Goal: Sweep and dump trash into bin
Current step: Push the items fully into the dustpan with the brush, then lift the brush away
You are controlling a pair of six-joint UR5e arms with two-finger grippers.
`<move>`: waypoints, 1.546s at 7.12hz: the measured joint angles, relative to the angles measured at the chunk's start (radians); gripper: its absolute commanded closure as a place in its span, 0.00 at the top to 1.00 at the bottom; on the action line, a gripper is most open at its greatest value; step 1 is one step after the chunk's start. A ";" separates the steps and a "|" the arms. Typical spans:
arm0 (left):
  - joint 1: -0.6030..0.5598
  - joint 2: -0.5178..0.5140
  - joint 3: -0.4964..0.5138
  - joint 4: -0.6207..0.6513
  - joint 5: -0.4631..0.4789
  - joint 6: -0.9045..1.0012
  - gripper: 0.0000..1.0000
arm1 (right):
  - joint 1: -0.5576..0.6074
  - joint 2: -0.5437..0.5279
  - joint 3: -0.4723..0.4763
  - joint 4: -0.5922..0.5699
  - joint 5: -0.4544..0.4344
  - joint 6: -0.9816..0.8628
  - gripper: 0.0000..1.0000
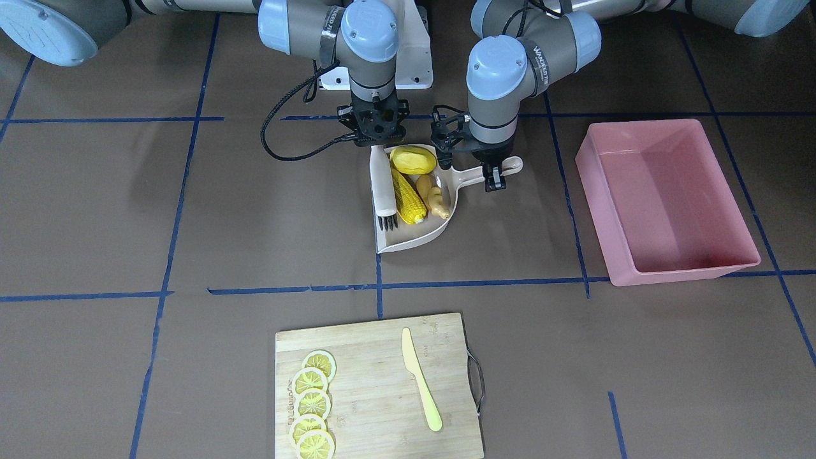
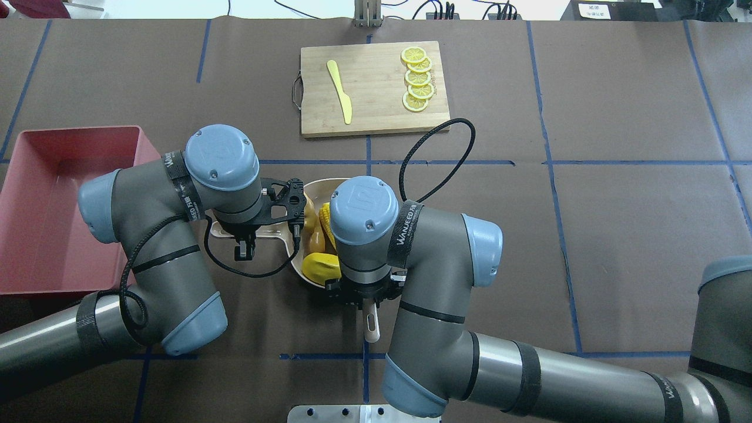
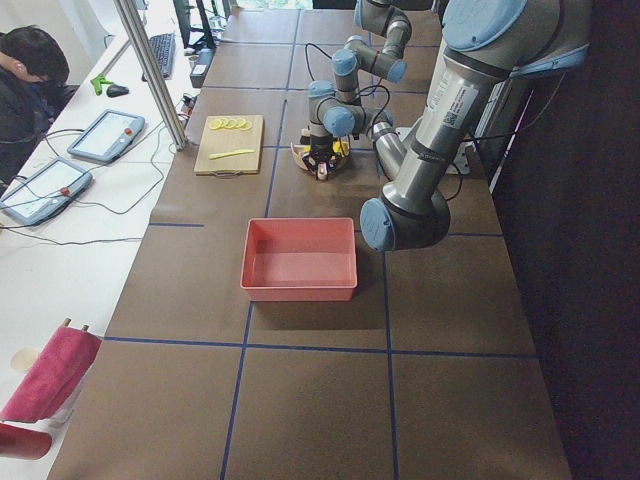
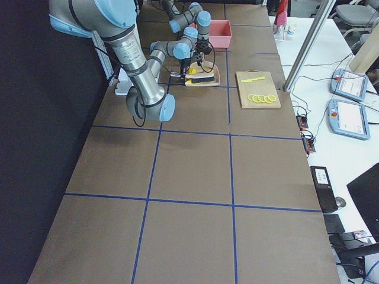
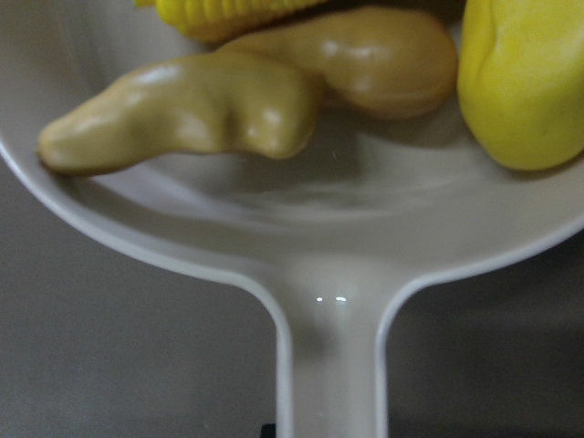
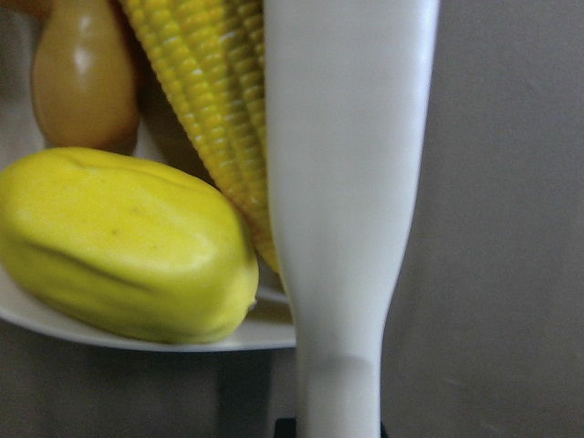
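A beige dustpan (image 1: 408,239) lies at the table's middle. In it are the trash pieces: a corn cob (image 1: 408,197), a lumpy yellow oval piece (image 1: 413,159) and a tan ginger root (image 1: 437,199). My left gripper (image 1: 494,177) is shut on the dustpan's handle (image 5: 333,365). My right gripper (image 1: 379,137) is shut on the handle of a white brush (image 1: 382,185), which lies along the pan's edge beside the corn (image 6: 201,91). The pink bin (image 1: 663,197) stands empty on my left, apart from the pan; it also shows in the overhead view (image 2: 53,205).
A wooden cutting board (image 1: 376,357) sits at the far side of the table with lemon slices (image 1: 312,408) and a pale yellow knife (image 1: 421,379) on it. Blue tape lines cross the brown table. A person sits beyond the table edge (image 3: 30,70).
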 measured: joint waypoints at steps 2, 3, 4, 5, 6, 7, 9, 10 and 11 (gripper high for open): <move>0.001 0.007 0.000 -0.031 -0.001 0.000 0.00 | 0.002 0.001 0.000 0.000 0.001 0.001 0.00; 0.000 0.008 0.001 -0.038 -0.001 0.001 0.00 | 0.008 0.000 0.001 -0.001 0.007 0.000 0.00; 0.000 0.009 0.000 -0.041 -0.001 0.003 0.00 | 0.023 -0.002 0.004 -0.002 0.023 -0.001 0.00; -0.001 0.010 0.001 -0.047 -0.001 0.004 0.00 | 0.041 -0.002 0.007 -0.003 0.042 -0.001 0.00; -0.002 0.010 0.004 -0.058 -0.002 0.004 0.00 | 0.054 -0.003 0.009 -0.004 0.052 -0.002 0.00; -0.002 0.011 0.007 -0.066 -0.002 0.004 0.00 | 0.062 -0.003 0.011 -0.005 0.058 -0.002 0.00; -0.002 0.012 0.009 -0.072 -0.003 0.004 0.00 | 0.072 -0.006 0.016 -0.007 0.062 -0.003 0.00; -0.004 0.012 0.011 -0.078 -0.003 0.004 0.00 | 0.075 -0.007 0.017 -0.007 0.062 -0.004 0.00; -0.005 0.012 0.016 -0.093 -0.004 0.004 0.00 | 0.078 -0.008 0.020 -0.008 0.062 -0.005 0.00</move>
